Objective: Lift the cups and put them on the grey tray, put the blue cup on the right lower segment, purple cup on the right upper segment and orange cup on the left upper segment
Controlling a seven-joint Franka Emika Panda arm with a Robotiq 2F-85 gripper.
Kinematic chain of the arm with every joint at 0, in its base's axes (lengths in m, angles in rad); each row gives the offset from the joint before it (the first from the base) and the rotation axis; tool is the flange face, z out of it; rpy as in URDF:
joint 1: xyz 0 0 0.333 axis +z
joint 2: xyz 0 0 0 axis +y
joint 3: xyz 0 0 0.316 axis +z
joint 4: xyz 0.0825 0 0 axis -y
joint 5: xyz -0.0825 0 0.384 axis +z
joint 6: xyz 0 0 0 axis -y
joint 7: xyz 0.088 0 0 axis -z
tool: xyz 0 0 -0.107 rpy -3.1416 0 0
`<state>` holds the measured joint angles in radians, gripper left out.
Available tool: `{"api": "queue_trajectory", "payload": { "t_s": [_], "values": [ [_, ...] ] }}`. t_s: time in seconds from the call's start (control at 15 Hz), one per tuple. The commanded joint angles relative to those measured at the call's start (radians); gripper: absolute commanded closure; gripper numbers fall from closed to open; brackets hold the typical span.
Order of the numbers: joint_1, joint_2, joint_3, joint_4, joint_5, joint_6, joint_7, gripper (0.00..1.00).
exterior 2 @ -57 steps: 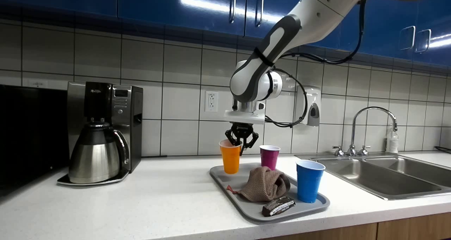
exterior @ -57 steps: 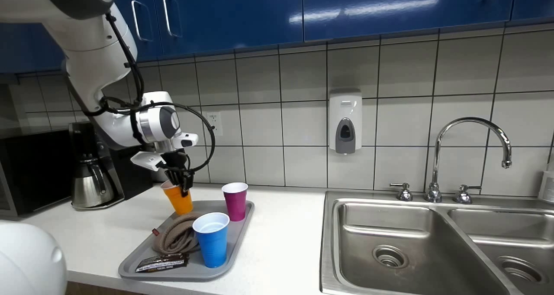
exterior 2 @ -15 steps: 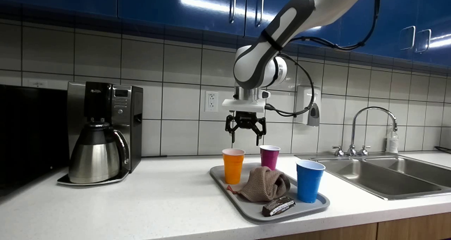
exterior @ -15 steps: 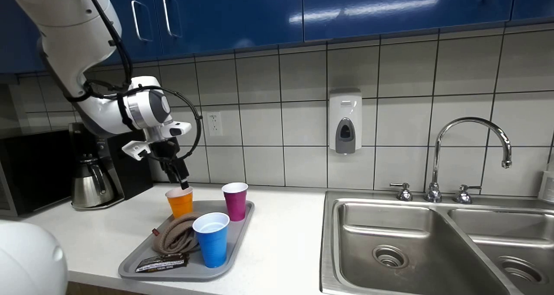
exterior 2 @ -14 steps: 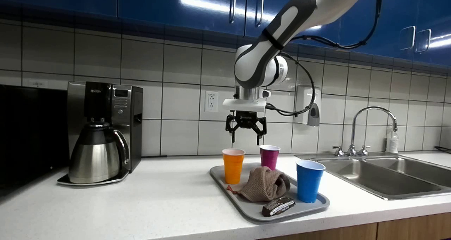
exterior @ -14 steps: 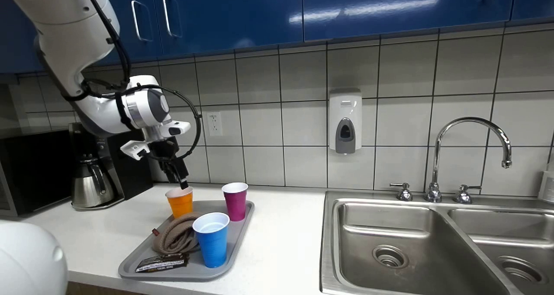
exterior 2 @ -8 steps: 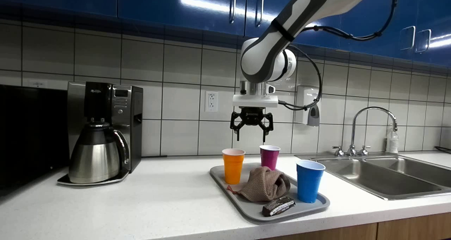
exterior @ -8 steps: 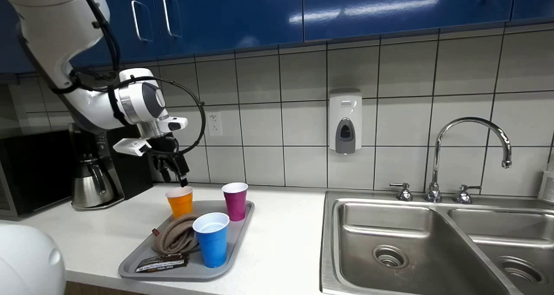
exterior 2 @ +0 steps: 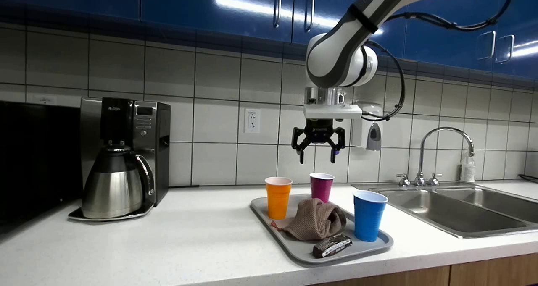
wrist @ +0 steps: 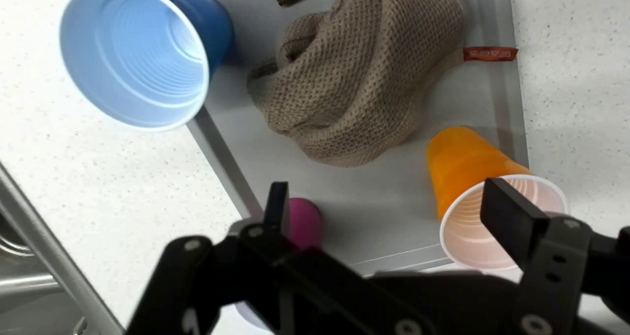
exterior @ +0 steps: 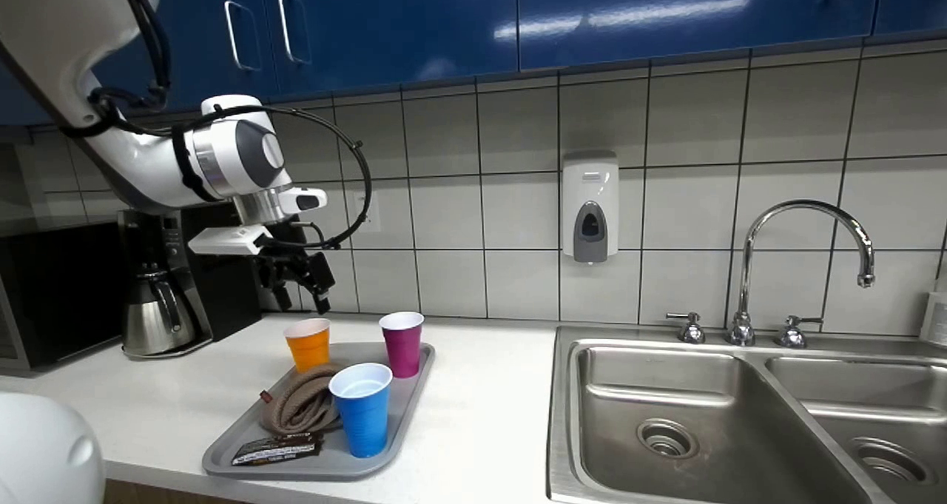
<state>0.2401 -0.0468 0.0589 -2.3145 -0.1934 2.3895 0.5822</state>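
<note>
**The grey tray [exterior 2: 294, 248], loaded, beneath a wide-spread pincer [exterior 2: 317, 158]**

The tray lies on the pale counter [exterior 2: 180, 240]; its near, far, left and right sides are named as they appear in both exterior views. The orange cup [exterior 2: 278, 198] stands on the tray's far left part, the purple cup [exterior: 403, 350] on its far right part, and the blue cup [exterior 2: 369, 216] on its near right part. All three are upright. A brown knitted cloth [exterior 2: 313, 223] lies bunched over the tray's middle, its red tag [wrist: 490, 54] reaching onto the rim, and a dark wrapped bar [exterior 2: 332, 245] lies by the near edge. The pincer hangs from the white arm [exterior 2: 334, 64] over the tray's far part, higher than the cup rims and touching none of the cups. Its fingers [wrist: 512, 219] are parted widely, with bare space between them: it has hold of nothing. In the wrist view, where the tray appears turned about, the pincer partly hides the purple cup and overlaps the mouth of the orange cup. Beyond the tray's left side stands a coffee maker [exterior 2: 119, 128]; beyond its right side, the steel sink [exterior: 564, 415] is set into the counter.
</note>
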Motion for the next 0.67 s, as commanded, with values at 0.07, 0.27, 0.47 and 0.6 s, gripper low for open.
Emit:
{"api": "queue_trajectory", "payload": {
  "t_s": [0.07, 0.27, 0.47, 0.6],
  "values": [
    [-0.065, -0.123, 0.028, -0.090, 0.011, -0.034, -0.099, 0.00],
    [-0.083, -0.084, 0.043, -0.069, 0.012, -0.018, -0.089, 0.00],
    [-0.088, -0.096, 0.043, -0.082, 0.013, -0.019, -0.102, 0.00],
    [-0.088, -0.096, 0.045, -0.084, 0.013, -0.019, -0.102, 0.00]
  ]
}}
